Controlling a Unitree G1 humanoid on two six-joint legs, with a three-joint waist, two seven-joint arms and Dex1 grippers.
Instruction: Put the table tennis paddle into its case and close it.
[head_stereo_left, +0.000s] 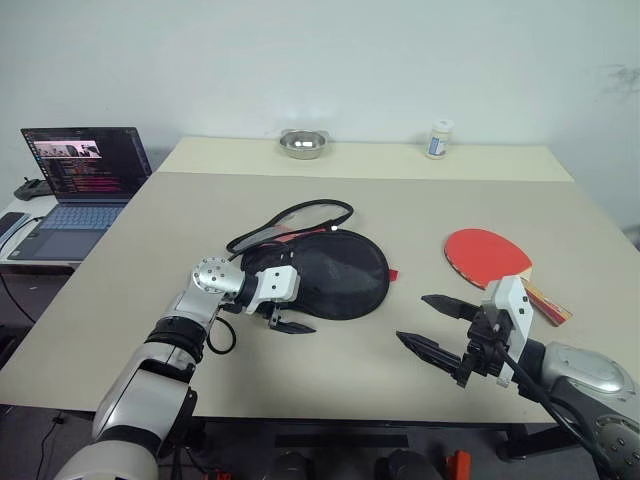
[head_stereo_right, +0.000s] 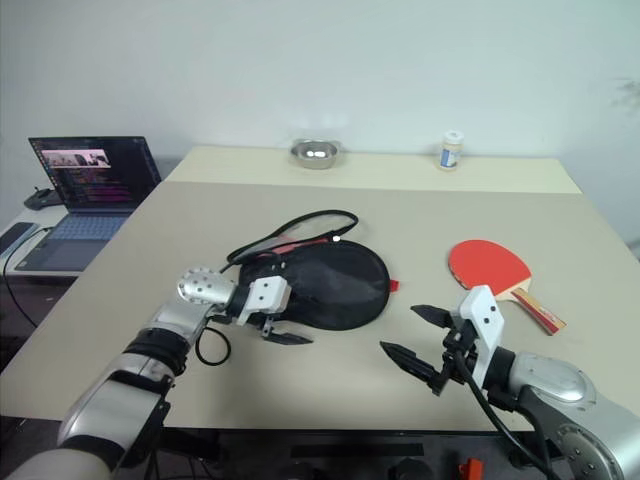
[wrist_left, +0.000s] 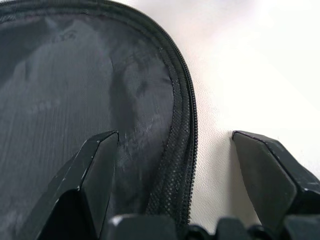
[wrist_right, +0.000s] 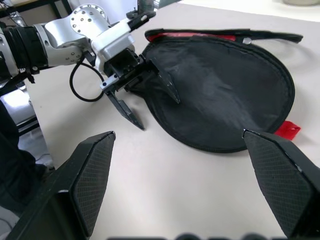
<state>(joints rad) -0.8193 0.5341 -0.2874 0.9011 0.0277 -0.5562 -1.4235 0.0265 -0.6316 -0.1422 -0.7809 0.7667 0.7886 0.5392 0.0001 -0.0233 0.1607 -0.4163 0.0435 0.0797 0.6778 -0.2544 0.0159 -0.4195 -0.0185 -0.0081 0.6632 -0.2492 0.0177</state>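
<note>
A laptop (head_stereo_left: 80, 185) sits off the table's (head_stereo_left: 150, 300) left edge. The left gripper (head_stereo_left: 290, 322) straddles the near edge of the black case (head_stereo_left: 335, 272) (zip edging between its spread fingers, nothing held). Right of it, the right gripper (head_stereo_left: 440, 328) hovers wide open, with the paddle (head_stereo_left: 487, 256) lying just beyond.

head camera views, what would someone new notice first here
The black case lying flat mid-table catches the eye, with the left gripper open astride its zip edge nearest the robot. To its right the red table tennis paddle lies on the table outside the case, and the right gripper hovers open in front of it, holding nothing.
</note>
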